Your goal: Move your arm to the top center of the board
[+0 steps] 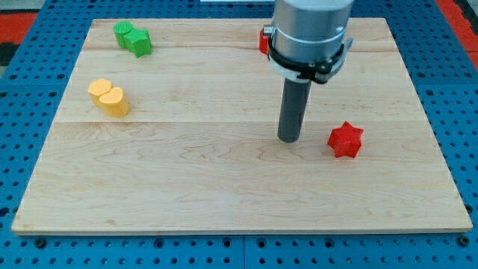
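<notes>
Pale wooden surface on a blue pegboard base. The dark rod ends with my tip resting right of the surface's middle, well below its top centre. The arm carries no claw, so no claw state can be given. A red star-shaped block lies near the tip on the view's right, apart from it. A second red block — mostly hidden behind the arm's grey housing — sits near the top edge. A green block occupies the top left; a yellow heart-like block lies below it at the left.
</notes>
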Action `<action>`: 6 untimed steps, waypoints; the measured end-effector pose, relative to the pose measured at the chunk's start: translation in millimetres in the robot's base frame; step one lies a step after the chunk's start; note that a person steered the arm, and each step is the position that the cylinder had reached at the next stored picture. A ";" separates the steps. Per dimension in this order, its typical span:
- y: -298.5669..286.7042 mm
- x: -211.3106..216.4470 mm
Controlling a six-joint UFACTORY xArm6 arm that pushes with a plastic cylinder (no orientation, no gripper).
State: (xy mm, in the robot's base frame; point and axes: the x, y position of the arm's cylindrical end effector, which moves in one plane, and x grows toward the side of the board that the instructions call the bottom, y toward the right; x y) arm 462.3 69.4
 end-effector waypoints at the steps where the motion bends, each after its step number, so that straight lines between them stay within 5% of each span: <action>1: -2.3 -32.8; 6: -77.7 -159.7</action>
